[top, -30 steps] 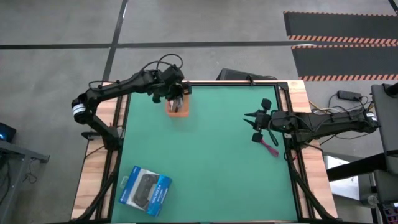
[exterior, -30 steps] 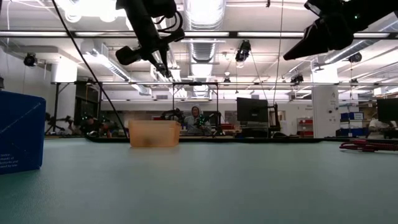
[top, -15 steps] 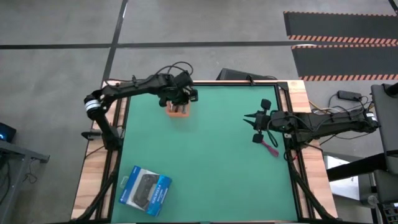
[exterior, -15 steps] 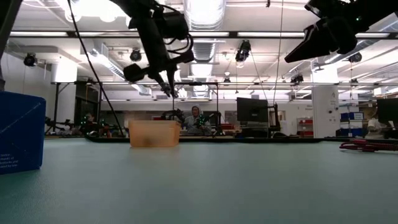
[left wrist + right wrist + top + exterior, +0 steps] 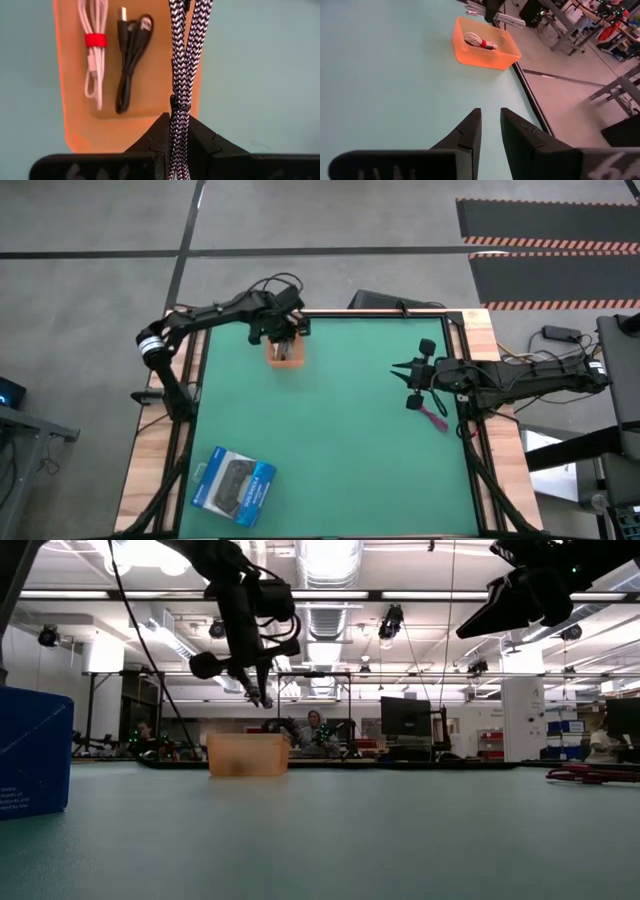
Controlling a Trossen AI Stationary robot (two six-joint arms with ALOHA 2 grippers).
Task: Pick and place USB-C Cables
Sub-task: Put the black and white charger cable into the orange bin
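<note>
left gripper (image 5: 180,131) clamped on the silver-grey cable (image 5: 184,60), hanging above the orange bin (image 5: 285,352) at the tabletop's far edge, left of centre. white cable (image 5: 94,55) and black cable (image 5: 131,59) lie side by side in the bin. pink cable (image 5: 434,418) sits by the right edge, under the right gripper (image 5: 490,125), fingers slightly apart, nothing held.

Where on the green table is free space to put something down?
The mat is bare between the orange bin, the blue box and the pink cable. It is crowded at the bin, where the left end effector holds a braided cable.
</note>
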